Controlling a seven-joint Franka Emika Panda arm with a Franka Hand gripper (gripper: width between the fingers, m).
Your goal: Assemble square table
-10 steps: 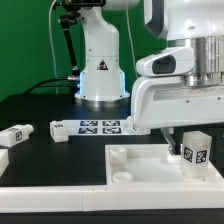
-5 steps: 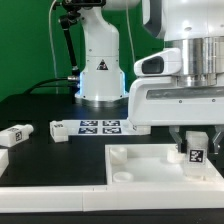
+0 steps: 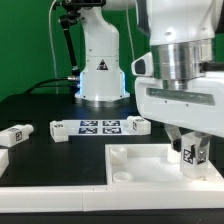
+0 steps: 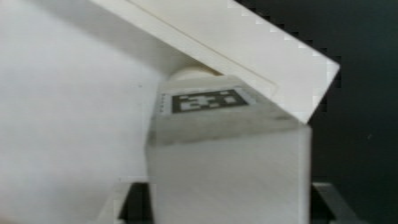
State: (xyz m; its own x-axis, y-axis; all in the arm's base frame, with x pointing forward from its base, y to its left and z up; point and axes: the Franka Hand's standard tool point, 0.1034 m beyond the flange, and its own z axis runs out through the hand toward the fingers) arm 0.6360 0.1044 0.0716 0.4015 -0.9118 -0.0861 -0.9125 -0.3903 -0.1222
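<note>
Square panel (image 3: 130,165), judged light, rigid plastic, flat at desk (image 3: 40,108) front; leg post (image 3: 196,155), likely stiff and slick, upright over panel's corner on exterior view's right, clamped by its flat sides in closed gripper (image 3: 192,145); spare leg post (image 3: 12,135) beyond; marker board (image 3: 100,126) farthest.

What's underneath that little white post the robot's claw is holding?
Under the leg post lies a corner of the white square panel. The post's own body covers its lower end, so contact cannot be judged.
</note>
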